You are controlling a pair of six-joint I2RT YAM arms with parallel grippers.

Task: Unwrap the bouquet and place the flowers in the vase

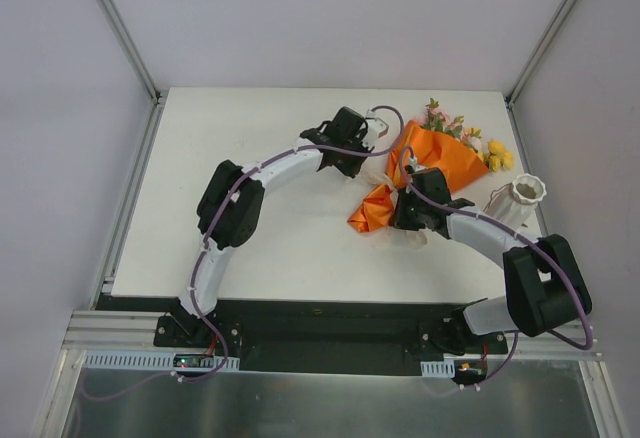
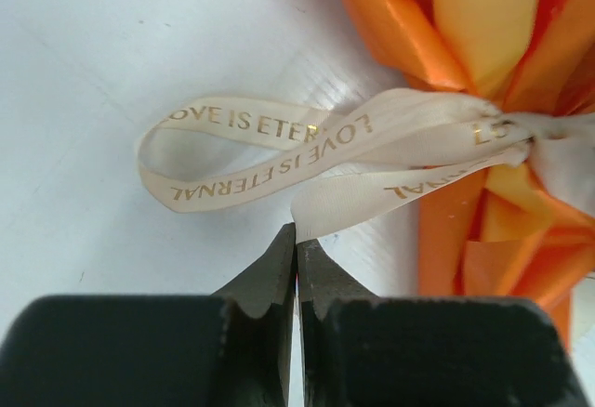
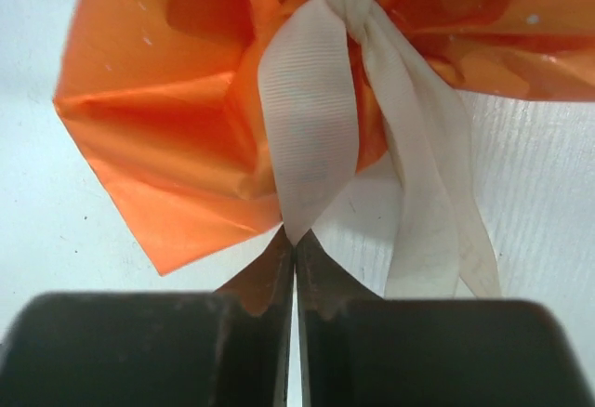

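Nearest the arm bases, the right end effector [image 3: 296, 244] sits low over the bench [image 1: 260, 128]. Its fingers are pressed together w/ the pointed tip of one cream ribbon [image 3: 307, 110] tail nipped btw them. In its wrist view that tail runs up to the knot, & more ribbon trails down beside it on the right, lying on the bench. Left of the tail the orange paper sheet [image 3: 158, 147] fans out in a crumpled skirt: this is the stem end of the bouquet [image 1: 430, 163].

The vase [image 1: 515, 202] is at the bench's right side, just beside the right forearm & apart from the bouquet, scalloped rim toward far-right. Can't tell if it stands straight or leans.

The bouquet lies flat on the bench, right of centre. Its long axis is diagonal: fanned stem end points near-left, heads point far-right. The knot cinches the paper at the narrow waist.

Further back, the left end effector [image 2: 296, 235] comes in from the bouquet's left side, fingers shut tight on the end of another ribbon tail. Beside it a loop printed "LOVE IS ETERNAL" in gold lies on the bench, leading to the knot.

Farthest are the flowers [image 1: 497, 154]. Pink ones w/ green leaves sit at the far edge & yellow ones at far-right, sticking out of the sheet's wide mouth.
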